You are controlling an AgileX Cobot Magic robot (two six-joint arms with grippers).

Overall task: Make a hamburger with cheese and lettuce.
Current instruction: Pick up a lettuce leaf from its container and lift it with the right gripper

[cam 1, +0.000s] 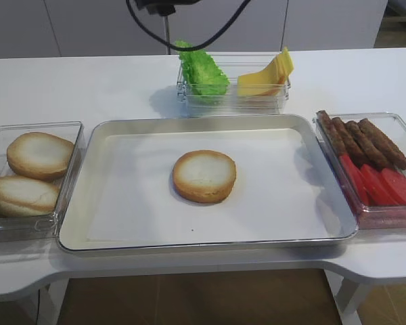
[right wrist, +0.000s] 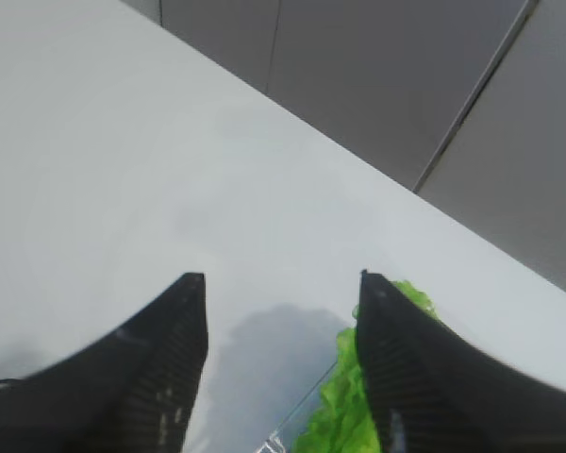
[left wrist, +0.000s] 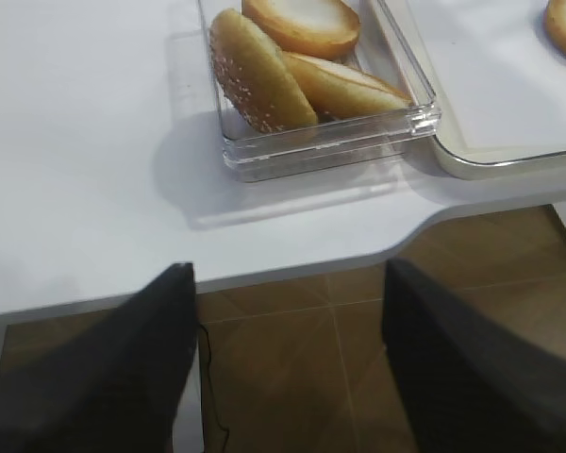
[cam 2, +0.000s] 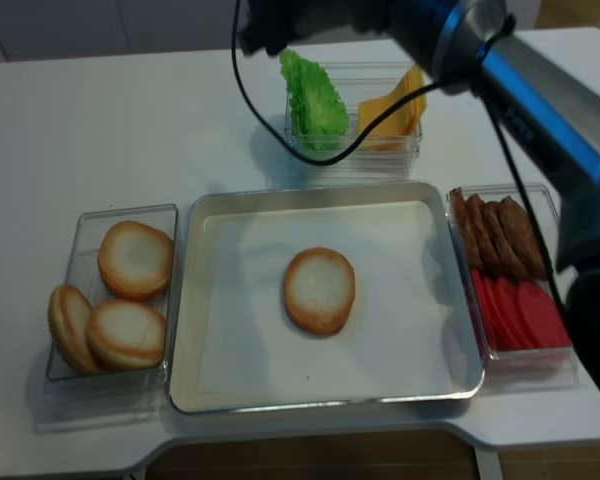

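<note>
Right claw above the lettuce bin

Right claw (right wrist: 281, 363) hangs with jaws apart, empty; lettuce (right wrist: 344, 392) sits just below its right finger, cheese (cam 1: 267, 73) beside that. The hamburger (cam 1: 204, 176), bare, lies on the tray (cam 1: 122, 203) nearer the onlooker. Left claw (left wrist: 288, 368): jaws apart, empty.

The hamburger (cam 1: 204, 176) is just a bare bun half so far, pale face up with a golden rim, lying flat mid-tray. The lettuce (cam 1: 201, 72) stands ruffled and bright green, and right beside it the cheese (cam 1: 267, 74) slices lean fanned.
</note>
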